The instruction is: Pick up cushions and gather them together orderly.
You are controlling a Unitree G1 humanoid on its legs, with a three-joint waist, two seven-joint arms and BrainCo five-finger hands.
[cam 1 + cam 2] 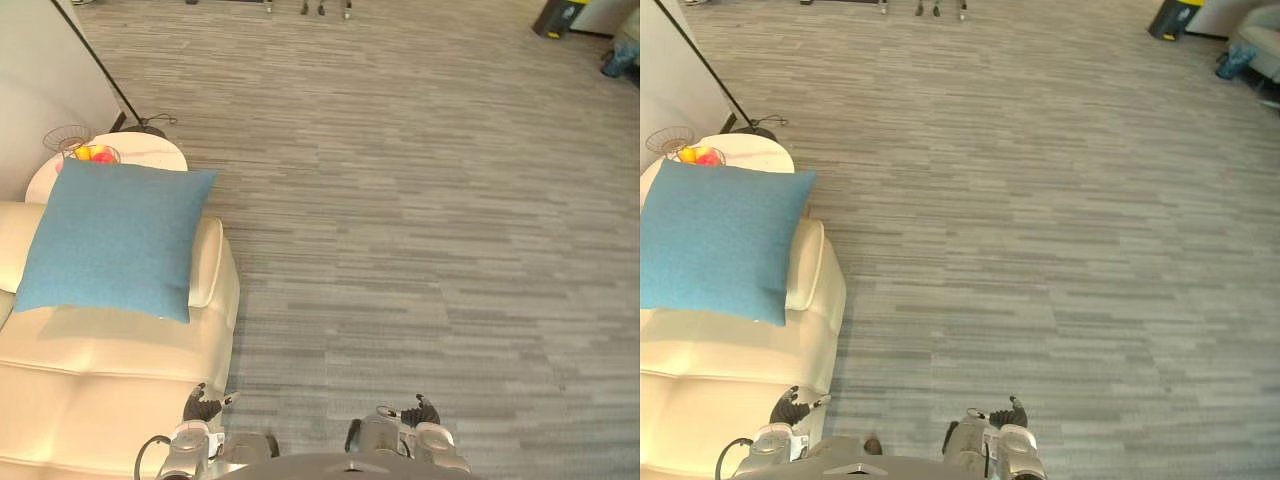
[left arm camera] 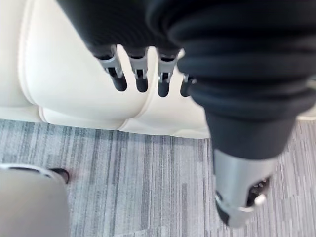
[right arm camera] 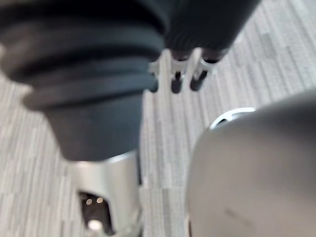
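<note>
A blue cushion [image 1: 112,238] lies tilted on the arm of a cream sofa [image 1: 90,380] at the left, also seen as the blue cushion [image 1: 715,238] in the right eye view. My left hand [image 1: 200,408] hangs low beside the sofa's front corner, its fingers [image 2: 140,74] relaxed and holding nothing. My right hand [image 1: 420,412] hangs over the bare carpet at the bottom, fingers [image 3: 177,81] straight and empty. Both hands are well short of the cushion.
A small round white table [image 1: 140,152] with a wire basket [image 1: 66,137] and a bowl of fruit [image 1: 95,154] stands behind the sofa. A lamp stand [image 1: 150,126] leans by the wall. Grey carpet [image 1: 420,220] stretches wide to the right.
</note>
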